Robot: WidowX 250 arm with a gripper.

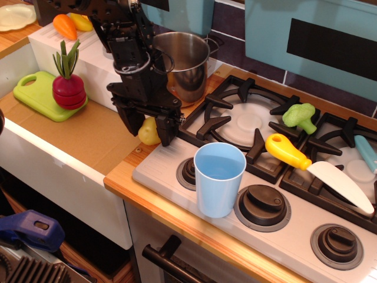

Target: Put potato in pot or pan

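Observation:
The pale yellow potato lies on the brown counter at the stove's left edge. My black gripper hangs straight down over it, open, one finger to the left of the potato and the other to its right. The fingers hide part of the potato. I cannot tell if they touch it. The shiny steel pot stands upright just behind, at the stove's back left corner, and looks empty.
A light-blue cup stands at the stove's front. A yellow-handled knife and green broccoli lie on the right burners. A green cutting board with a red radish sits at the left. Vegetables rest on the white ledge.

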